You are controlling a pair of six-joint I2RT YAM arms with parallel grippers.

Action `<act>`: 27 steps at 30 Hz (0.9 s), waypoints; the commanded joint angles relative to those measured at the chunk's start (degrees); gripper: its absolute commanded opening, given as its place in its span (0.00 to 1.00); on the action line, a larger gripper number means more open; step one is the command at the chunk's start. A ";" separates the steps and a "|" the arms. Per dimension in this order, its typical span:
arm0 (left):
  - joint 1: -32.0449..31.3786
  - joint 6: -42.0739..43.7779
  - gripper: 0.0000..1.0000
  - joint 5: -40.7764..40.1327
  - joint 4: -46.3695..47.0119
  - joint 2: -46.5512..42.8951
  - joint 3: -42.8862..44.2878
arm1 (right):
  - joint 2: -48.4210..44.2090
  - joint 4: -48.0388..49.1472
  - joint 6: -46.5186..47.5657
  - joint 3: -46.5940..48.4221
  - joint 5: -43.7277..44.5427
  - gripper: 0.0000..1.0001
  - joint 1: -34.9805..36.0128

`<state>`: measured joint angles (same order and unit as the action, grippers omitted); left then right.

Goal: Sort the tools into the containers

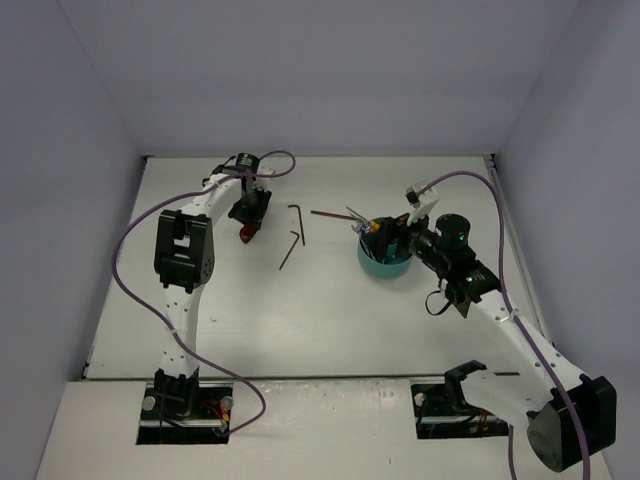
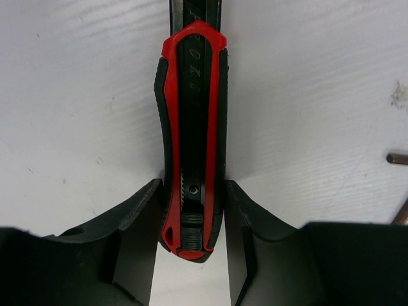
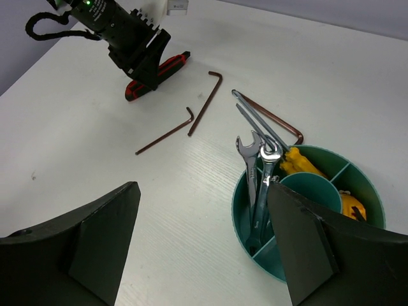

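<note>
Left wrist view: we see the red-and-black-handled tool [image 2: 194, 127] lying flat on the white table [image 1: 350, 330], close up and in the middle of the view. The left gripper [image 2: 193, 191] is closed on the rear of its handle, one black finger against each side. Bare white surface shows on both sides of the handle. The tool's front end is cut off by the top edge of this view. From the top camera, the table's left and far edges lie well apart from the tool, with grey walls beyond them.

To the right lie two dark L-shaped hex keys [image 3: 205, 105], near each other, between the tool and the round teal plastic tub [image 3: 239, 220]. A third key sits just beyond the tub's far rim; we cannot tell whether it touches.

In the tub's left compartment, silver wrenches [image 3: 261, 185] lean out over the rim. Yellow-handled screwdrivers [image 3: 296, 162] rest in the far compartment, their thin shafts reaching out over the table. A small yellow tape measure [image 3: 350, 205] sits in the right compartment, partly hidden behind a finger.

The right gripper [image 3: 201, 210] hangs over the tub's near-left side, its jaws spread wide with nothing between them. Its right finger covers the tub's near rim.
</note>
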<state>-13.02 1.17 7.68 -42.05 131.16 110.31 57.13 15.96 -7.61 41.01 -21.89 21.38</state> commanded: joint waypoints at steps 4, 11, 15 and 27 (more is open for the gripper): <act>-0.52 -4.70 0.00 2.34 4.04 -21.22 -8.51 | 3.36 3.55 -2.52 5.46 2.49 0.79 6.16; -5.59 -7.87 0.00 0.99 16.53 -44.74 -26.01 | 10.43 4.49 -9.47 14.78 3.50 0.79 12.11; -9.60 -9.42 0.00 -1.04 24.24 -56.21 -38.08 | 14.13 6.03 -12.80 21.12 3.00 0.79 15.15; -11.99 -11.29 0.00 0.81 29.90 -70.24 -49.55 | 19.79 10.89 -14.63 28.95 3.00 0.79 21.64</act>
<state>-24.74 -8.72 7.54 -19.73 65.26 60.00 76.08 20.72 -20.94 66.79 -18.98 42.26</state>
